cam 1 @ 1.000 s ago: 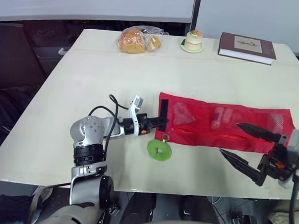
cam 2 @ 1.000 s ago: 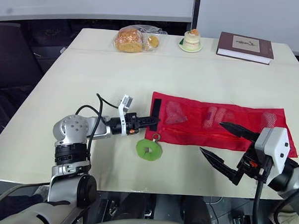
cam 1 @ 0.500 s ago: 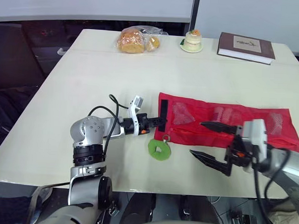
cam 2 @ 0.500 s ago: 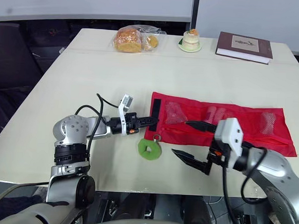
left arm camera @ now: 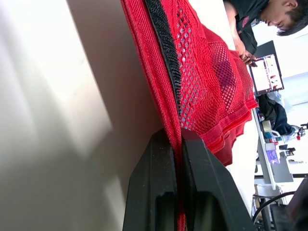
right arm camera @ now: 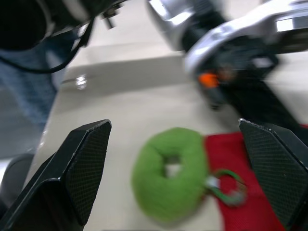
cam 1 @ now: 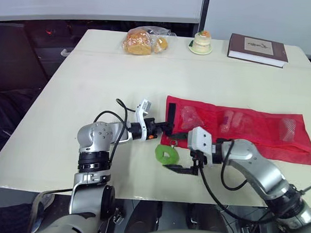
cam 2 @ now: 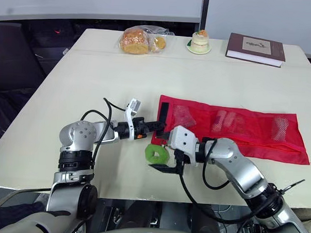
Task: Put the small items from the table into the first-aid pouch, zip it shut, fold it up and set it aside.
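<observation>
So, my right gripper [cam 1: 169, 150] is spread about as wide as it goes and has nothing in it. The green ring [right arm camera: 168, 180] sits flat on the table [cam 1: 95, 67] right in the gap between its two fingers [right arm camera: 86, 163]. There's bare tabletop on one side and the red pouch on the other, and neither finger is touching it as far as I can see. It's a fuzzy doughnut-shaped thing with a small wire loop on it, and that loop lies against the near edge of the red mesh pouch [cam 1: 248, 131].

My left gripper [cam 2: 157, 126] is the opposite: pinched tight on the short end of the pouch. In the left wrist view the red fabric edge runs straight down between the two closed fingers [left arm camera: 159, 192]. A black strip [cam 1: 171, 113] runs along the mesh just beyond the fingertips. The left gripper is close to the right one, just past the ring on its far side.

From the left gripper's hold, the pouch stretches flat and unfolded, out away from the fingertips and across the table behind my right arm. A few pale small things show through its mesh pockets, but I can't tell what they are.

Well beyond both grippers, along the far edge of the table, there's a bag of bread [cam 1: 143, 41], a little cake [cam 1: 202, 42] on a plate, and a book [cam 1: 257, 48].
</observation>
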`<move>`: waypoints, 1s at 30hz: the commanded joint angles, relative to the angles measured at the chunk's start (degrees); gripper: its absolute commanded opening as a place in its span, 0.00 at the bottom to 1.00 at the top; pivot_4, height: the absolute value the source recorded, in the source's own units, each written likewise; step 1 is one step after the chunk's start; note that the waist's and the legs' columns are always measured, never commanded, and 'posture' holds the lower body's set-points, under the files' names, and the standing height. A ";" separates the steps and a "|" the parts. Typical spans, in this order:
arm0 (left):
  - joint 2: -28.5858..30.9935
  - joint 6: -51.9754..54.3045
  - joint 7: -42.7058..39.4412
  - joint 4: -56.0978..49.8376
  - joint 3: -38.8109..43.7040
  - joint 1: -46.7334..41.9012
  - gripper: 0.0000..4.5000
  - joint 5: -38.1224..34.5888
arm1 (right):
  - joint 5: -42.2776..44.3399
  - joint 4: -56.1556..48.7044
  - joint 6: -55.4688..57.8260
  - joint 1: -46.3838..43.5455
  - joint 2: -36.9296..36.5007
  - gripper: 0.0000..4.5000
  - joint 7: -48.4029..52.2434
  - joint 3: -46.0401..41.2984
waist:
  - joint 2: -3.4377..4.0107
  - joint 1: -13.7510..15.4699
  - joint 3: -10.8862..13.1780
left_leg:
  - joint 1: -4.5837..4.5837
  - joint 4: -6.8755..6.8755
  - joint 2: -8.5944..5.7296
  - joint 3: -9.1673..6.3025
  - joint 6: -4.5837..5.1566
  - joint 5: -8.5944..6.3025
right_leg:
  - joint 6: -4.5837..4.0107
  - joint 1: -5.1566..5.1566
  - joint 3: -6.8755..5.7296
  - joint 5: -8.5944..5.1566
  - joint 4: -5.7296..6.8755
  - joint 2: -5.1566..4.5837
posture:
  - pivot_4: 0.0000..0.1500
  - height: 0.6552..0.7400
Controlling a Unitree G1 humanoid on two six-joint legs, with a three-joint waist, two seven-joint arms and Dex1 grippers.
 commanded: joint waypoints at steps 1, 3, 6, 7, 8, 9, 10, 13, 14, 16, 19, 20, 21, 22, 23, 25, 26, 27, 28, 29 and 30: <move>0.01 -1.97 -0.11 0.27 -0.82 -0.09 0.03 0.32 | -2.01 1.47 -1.99 -0.86 0.16 1.00 2.59 1.34 | 0.00 -0.07 0.00 | 0.00 0.00 -0.02 0.01 0.00 0.00 | 0.00 0.00 0.01 0.00 0.00 -0.02 | 1.00 0.87; 0.01 -2.46 -0.18 0.79 -0.78 -0.23 0.03 0.49 | -4.25 3.01 -2.55 -1.23 -0.05 1.00 3.23 2.67 | 0.00 -0.09 0.00 | 0.00 0.00 -0.02 0.02 0.00 0.00 | 0.00 0.00 0.02 0.00 0.00 -0.02 | 1.00 0.87; 0.13 -3.39 -0.23 1.45 -1.08 -0.22 0.03 0.94 | -7.16 4.20 -1.40 -1.26 -0.56 1.00 3.42 4.23 | 0.00 -0.05 0.00 | 0.02 0.00 -0.02 -0.02 -0.02 0.01 | 0.00 0.00 -0.01 0.00 0.04 -0.03 | 1.00 0.87; 0.23 -3.64 -0.26 1.62 -1.23 -0.20 0.03 1.06 | -8.15 4.50 -0.64 -1.28 -0.53 1.00 3.03 4.49 | 0.00 -0.06 0.00 | 0.03 0.00 -0.02 -0.04 -0.03 0.02 | 0.00 0.00 -0.02 0.00 0.05 -0.03 | 1.00 0.87; 0.38 -3.93 -0.35 1.79 -1.48 -0.11 0.03 1.23 | -9.31 4.92 0.05 -1.37 -0.61 1.00 2.75 4.88 | 0.01 -0.07 -0.01 | 0.03 0.00 -0.02 -0.04 -0.03 0.02 | 0.00 0.00 -0.02 0.00 0.05 -0.04 | 1.00 0.87; 0.46 -4.19 -0.42 1.92 -1.65 -0.04 0.03 1.33 | -9.92 5.20 1.57 -1.31 -0.51 1.00 2.17 4.84 | 0.01 -0.06 -0.01 | 0.04 0.00 -0.02 -0.03 -0.03 0.02 | 0.00 0.00 -0.02 0.00 0.07 -0.04 | 1.00 0.87; 0.53 -4.40 -0.48 2.05 -1.74 -0.01 0.03 1.38 | -10.05 5.30 2.84 -1.14 -0.23 1.00 1.60 4.51 | 0.00 -0.04 -0.04 | 0.04 0.00 -0.02 -0.04 -0.04 0.02 | 0.00 0.00 -0.02 0.00 0.07 -0.05 | 1.00 0.87; 0.71 -4.89 -0.59 2.40 -1.95 -0.09 0.00 1.34 | -10.20 5.20 3.83 -0.79 0.45 0.71 0.68 3.46 | 0.01 -0.01 -0.06 | 0.07 0.00 -0.02 -0.06 -0.06 0.03 | -0.01 0.02 -0.02 0.00 0.08 -0.08 | 1.00 0.87; 0.77 -5.01 -0.62 2.49 -2.02 -0.11 0.00 1.33 | -10.21 5.07 3.81 -0.69 0.54 0.64 0.52 3.09 | 0.02 -0.01 -0.06 | 0.07 0.00 -0.02 -0.06 -0.05 0.03 | -0.01 0.02 -0.03 0.00 0.08 -0.08 | 1.00 0.87; 0.93 -5.32 -0.73 2.81 -2.22 -0.20 0.00 1.36 | -10.29 4.79 4.12 -0.47 0.64 0.43 -0.22 2.07 | 0.02 0.00 -0.06 | 0.07 0.00 -0.03 -0.06 -0.06 0.03 | -0.01 0.02 -0.03 0.00 0.08 -0.10 | 1.00 0.87; 1.21 -5.82 -0.95 3.18 -2.60 -0.28 0.00 1.49 | -7.34 3.43 6.62 0.60 2.24 0.11 -1.58 -1.31 | 0.02 0.00 -0.06 | 0.07 0.00 -0.04 -0.07 -0.06 0.03 | -0.01 0.03 -0.04 0.00 0.08 -0.10 | 1.00 0.87; 1.38 -6.17 -1.09 3.30 -2.81 -0.30 0.00 1.62 | -5.84 2.72 7.36 1.22 3.09 0.01 -2.30 -2.99 | 0.02 -0.01 -0.06 | 0.07 0.00 -0.04 -0.08 -0.06 0.03 | -0.01 0.04 -0.03 0.00 0.08 -0.11 | 1.00 0.87; 1.54 -6.55 -1.13 3.59 -2.89 -0.45 0.00 1.80 | -4.95 2.06 7.75 1.93 3.39 0.01 -2.86 -4.53 | 0.02 0.00 -0.06 | 0.07 0.00 -0.04 -0.10 -0.06 0.03 | -0.01 0.05 -0.03 0.00 0.08 -0.12 | 1.00 0.87; 1.67 -6.83 -1.17 3.82 -2.96 -0.55 0.00 1.92 | -4.53 1.61 8.00 2.39 3.49 0.01 -3.19 -5.47 | 0.02 0.01 -0.06 | 0.06 0.00 -0.04 -0.11 -0.05 0.03 | -0.01 0.05 -0.03 0.00 0.08 -0.12 | 1.00 0.87; 1.72 -7.05 -1.08 3.89 -3.01 -0.52 0.00 2.00 | -4.62 1.10 8.04 2.97 3.06 0.01 -3.29 -6.00 | 0.02 -0.01 -0.06 | 0.06 0.00 -0.04 -0.11 -0.05 0.03 | -0.01 0.05 -0.03 0.00 0.07 -0.13 | 1.00 0.87; 2.72 -8.73 -1.65 3.86 -4.39 -0.47 0.00 3.14 | -4.19 -1.37 8.85 5.53 1.04 0.01 -4.14 -8.92 | 0.02 0.02 -0.06 | 0.06 0.00 -0.05 -0.10 -0.05 0.03 | -0.01 0.05 -0.04 0.00 0.07 -0.34 | 1.00 0.87; 2.97 -9.15 -1.78 3.97 -4.55 -0.51 0.00 3.31 | -3.69 -2.54 9.36 6.57 0.46 0.01 -4.47 -10.12 | 0.02 0.01 -0.06 | 0.05 0.00 -0.07 -0.12 -0.05 0.03 | -0.01 0.04 -0.10 0.00 0.07 -0.38 | 1.00 0.87; 3.51 -9.63 -2.00 4.74 -4.15 -1.07 0.00 3.30 | -2.38 -4.60 10.55 8.26 -0.14 0.01 -5.26 -12.73 | 0.03 0.01 -0.06 | 0.05 0.00 -0.08 -0.12 -0.05 0.03 | -0.01 0.04 -0.13 0.00 0.07 -0.38 | 1.00 0.87; 4.04 -9.91 -2.13 5.48 -3.73 -1.50 0.00 3.23 | -1.31 -6.21 11.44 9.49 -0.54 0.01 -5.88 -14.77 | 0.02 -0.06 -0.06 | 0.04 -0.01 -0.08 -0.12 -0.05 0.02 | -0.01 0.04 -0.13 0.00 0.07 -0.39 | 1.00 0.87; 4.77 -9.99 -2.48 5.94 -3.45 -1.69 0.00 3.14 | -0.31 -7.81 12.31 10.72 -1.03 0.01 -6.52 -16.76 | 0.03 -0.08 -0.06 | 0.04 -0.01 -0.07 -0.11 -0.04 0.02 | -0.01 0.04 -0.13 0.00 0.07 -0.38 | 1.00 0.87; 5.73 -9.87 -3.03 5.94 -3.56 -1.54 0.00 3.14 | 0.41 -9.18 12.94 11.85 -1.65 0.01 -6.97 -18.56 | 0.03 -0.19 -0.06 | 0.05 -0.02 -0.07 -0.11 -0.04 0.02 | -0.01 0.03 -0.13 0.00 0.08 -0.38 | 1.00 0.87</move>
